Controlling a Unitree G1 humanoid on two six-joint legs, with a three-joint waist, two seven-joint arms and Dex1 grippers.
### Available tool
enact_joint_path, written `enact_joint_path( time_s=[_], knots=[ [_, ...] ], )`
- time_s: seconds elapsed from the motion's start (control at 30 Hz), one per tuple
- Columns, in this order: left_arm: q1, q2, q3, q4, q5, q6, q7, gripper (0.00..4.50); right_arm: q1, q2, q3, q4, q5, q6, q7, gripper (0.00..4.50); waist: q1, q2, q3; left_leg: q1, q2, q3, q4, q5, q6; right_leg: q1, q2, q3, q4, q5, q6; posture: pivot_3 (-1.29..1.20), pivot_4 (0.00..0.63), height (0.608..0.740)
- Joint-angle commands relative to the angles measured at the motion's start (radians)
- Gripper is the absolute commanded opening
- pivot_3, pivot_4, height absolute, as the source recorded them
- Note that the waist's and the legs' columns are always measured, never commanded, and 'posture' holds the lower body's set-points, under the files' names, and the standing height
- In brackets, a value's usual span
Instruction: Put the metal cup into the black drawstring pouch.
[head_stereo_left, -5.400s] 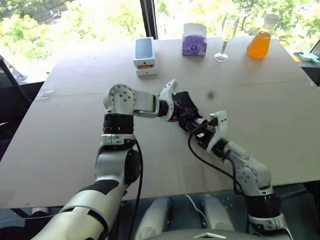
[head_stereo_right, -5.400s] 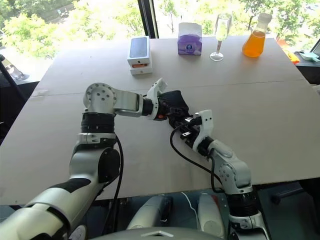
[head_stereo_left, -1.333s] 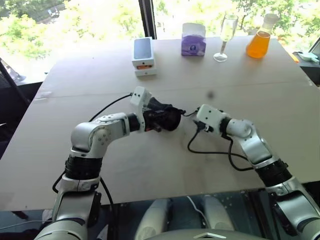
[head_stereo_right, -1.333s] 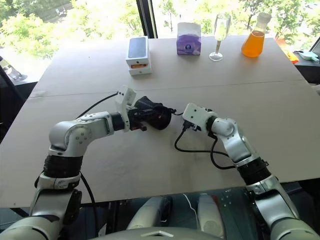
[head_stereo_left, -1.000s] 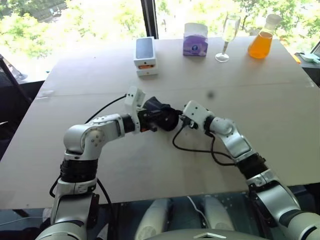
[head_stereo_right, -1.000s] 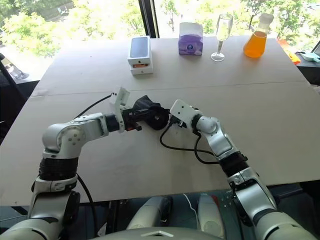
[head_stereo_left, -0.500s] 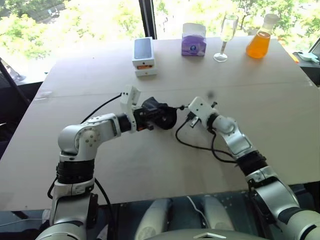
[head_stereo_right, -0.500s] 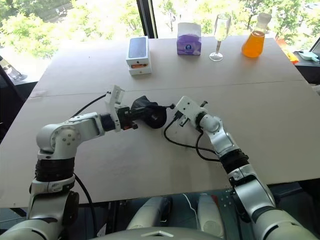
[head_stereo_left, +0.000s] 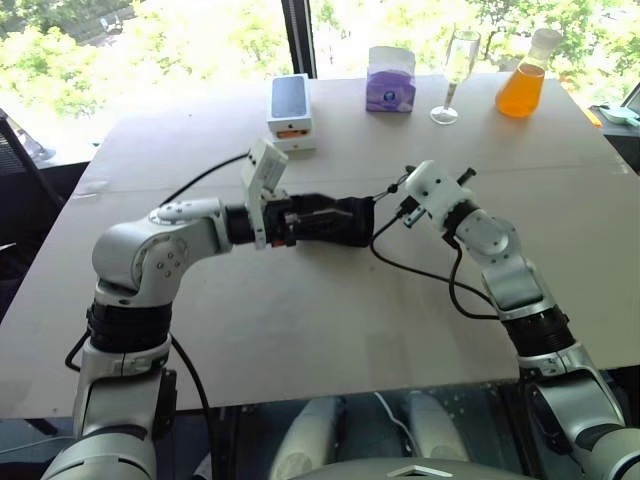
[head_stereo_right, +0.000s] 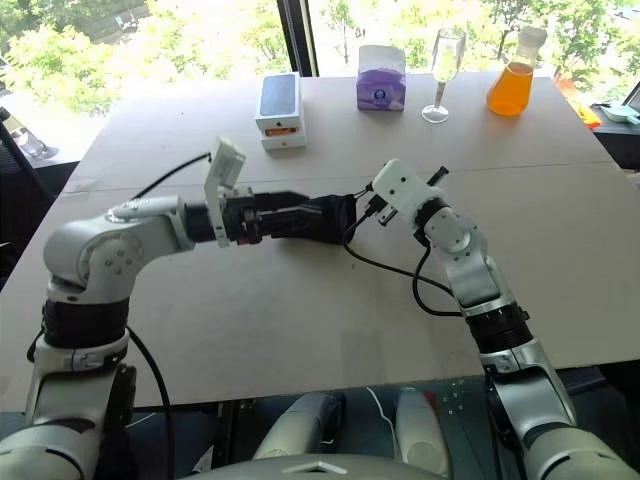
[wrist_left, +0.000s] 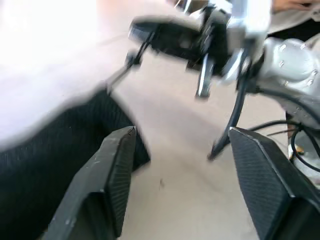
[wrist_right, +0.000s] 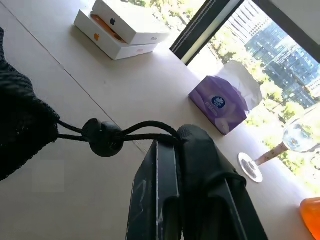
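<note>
Pouch (head_stereo_left: 335, 220): soft, light, collapsible fabric. Right claw (wrist_right: 167, 145) is clamped on its cord (wrist_right: 145, 131); left claw (wrist_left: 182, 165) stands apart beside the fabric. Handle by the cord.

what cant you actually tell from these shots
- Metal cup: not visible; whether it sits inside the black pouch is hidden by the fabric, both eye views.
- Left gripper: fingers apart in its wrist view, but blur hides whether either touches the pouch.
- Orange flask: cut off by the right wrist view's edge.
- Printing on the white boxes: too small in the eye views.
</note>
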Motion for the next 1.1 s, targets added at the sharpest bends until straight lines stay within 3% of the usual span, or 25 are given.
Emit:
enact_joint_path(
  time_s=[0.03,0.27,0.5,0.73,0.83,1.0,1.1],
  knots=[
    [-0.057,-0.043,-0.081,0.062,0.086,-0.125,-0.045,3.12,-0.012,-0.006,0.002,-0.087,-0.011,0.034,0.018,0.0,0.0,0.0,0.0,0.0,0.0,0.0,0.0,0.0,0.0,0.0,0.0,0.0,0.0,0.0,0.0,0.0,0.15,0.74],
    [-0.143,-0.14,-0.215,0.325,0.284,-0.363,-0.12,3.12,-0.021,-0.005,0.025,-0.161,-0.039,0.088,0.038,0.0,-0.003,0.0,0.0,0.0,0.0,0.0,-0.002,0.0,0.0,-0.001,0.0,0.001,0.0,0.0,0.0,0.0,0.15,0.74],
    [-0.229,-0.214,-0.211,0.501,0.352,-0.462,-0.157,3.12,-0.025,-0.001,0.039,-0.196,-0.059,0.122,0.04,0.0,-0.003,0.0,0.0,-0.001,0.0,0.0,-0.001,0.0,0.0,-0.002,0.0,0.001,0.0,0.0,0.0,0.0,0.15,0.74],
    [-0.253,-0.25,-0.211,0.549,0.391,-0.509,-0.197,3.12,-0.023,0.004,0.048,-0.216,-0.071,0.144,0.04,0.0,-0.005,0.0,0.0,-0.001,0.0,0.0,-0.001,0.0,0.0,-0.002,0.0,0.001,0.0,0.0,0.0,0.0,0.15,0.74],
    [-0.257,-0.259,-0.218,0.567,0.415,-0.526,-0.204,2.43,-0.025,0.007,0.049,-0.218,-0.073,0.15,0.04,0.0,-0.005,0.0,0.0,-0.001,0.0,0.0,-0.001,0.0,0.0,-0.002,0.0,0.001,0.0,0.0,0.0,0.0,0.15,0.74],
    [-0.261,-0.277,-0.213,0.602,0.442,-0.55,-0.208,0.24,-0.024,0.009,0.048,-0.233,-0.074,0.164,0.047,0.0,-0.005,0.0,0.0,-0.001,0.0,0.0,-0.001,0.0,0.0,-0.002,0.0,0.001,0.0,0.0,0.0,0.0,0.15,0.74],
    [-0.264,-0.282,-0.209,0.617,0.451,-0.558,-0.21,0.17,-0.023,0.01,0.046,-0.236,-0.074,0.17,0.05,0.0,-0.005,0.0,0.0,-0.001,0.0,0.0,-0.001,0.0,0.0,-0.002,0.0,0.001,0.0,0.0,0.0,0.0,0.15,0.74]
  ],
)
